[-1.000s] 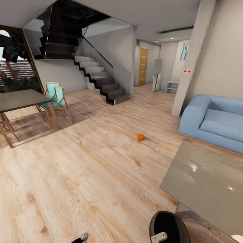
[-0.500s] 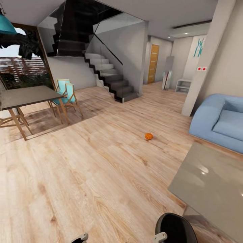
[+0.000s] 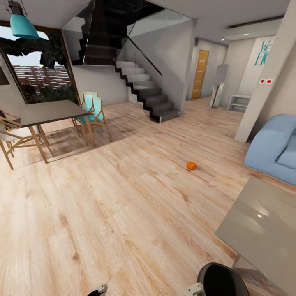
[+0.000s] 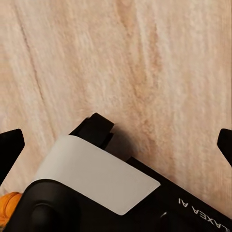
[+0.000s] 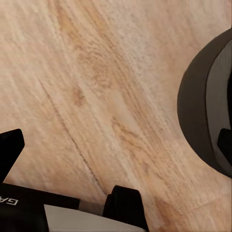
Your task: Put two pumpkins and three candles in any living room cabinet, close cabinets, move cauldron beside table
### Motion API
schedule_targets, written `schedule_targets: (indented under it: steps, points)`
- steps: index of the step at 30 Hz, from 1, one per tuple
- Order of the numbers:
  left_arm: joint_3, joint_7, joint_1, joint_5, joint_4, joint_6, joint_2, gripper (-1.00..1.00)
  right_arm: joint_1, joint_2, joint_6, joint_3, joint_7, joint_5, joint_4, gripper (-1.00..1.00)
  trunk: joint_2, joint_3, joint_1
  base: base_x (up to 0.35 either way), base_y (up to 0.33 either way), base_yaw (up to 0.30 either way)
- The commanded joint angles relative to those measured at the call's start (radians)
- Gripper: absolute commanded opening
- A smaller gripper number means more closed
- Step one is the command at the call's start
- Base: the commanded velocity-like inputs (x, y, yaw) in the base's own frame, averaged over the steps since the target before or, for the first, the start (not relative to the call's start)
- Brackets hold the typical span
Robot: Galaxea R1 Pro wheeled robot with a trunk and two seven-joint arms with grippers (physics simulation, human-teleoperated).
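Orange and small, one pumpkin (image 3: 190,165) sits alone on the pale wood floor (image 3: 123,213), out in the open middle of the room. It is well apart from the blue sofa (image 3: 273,150) on the right and from the shiny grey table (image 3: 263,230) near the robot. Far off on the left stand a grey dining table (image 3: 49,112) and wooden chairs with blue seats (image 3: 92,111). Dark stairs (image 3: 144,88) go up at the back, and a blue lamp (image 3: 22,24) hangs near the window.

At the bottom of the head view sits a round black pot, the cauldron (image 3: 222,281). The right wrist view shows its dark rim too, close by on the floor.

The left gripper (image 4: 116,145) has its two black fingertips (image 4: 10,147) spread wide with nothing between them. A bit of orange (image 4: 8,205) peeks out beside the robot's body below it; I cannot tell what it is. The right gripper (image 5: 116,145) is spread wide too and holds nothing.
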Motion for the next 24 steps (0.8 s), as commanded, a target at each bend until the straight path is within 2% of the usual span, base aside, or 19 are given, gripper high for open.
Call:
schedule_targets:
  steps: [1,24]
  points:
    - [0.000,0.000,0.000,0.000,0.000,0.000,0.000,1.00,0.000,0.000,0.000,0.000,0.000,0.000,0.000,1.00,0.000,-0.001,0.000,0.000,0.000,0.181]
    - [0.000,0.000,0.000,0.000,0.000,0.001,0.001,1.00,0.000,-0.002,-0.005,0.000,0.002,0.001,-0.001,1.00,0.000,-0.031,0.000,0.000,0.000,0.167]
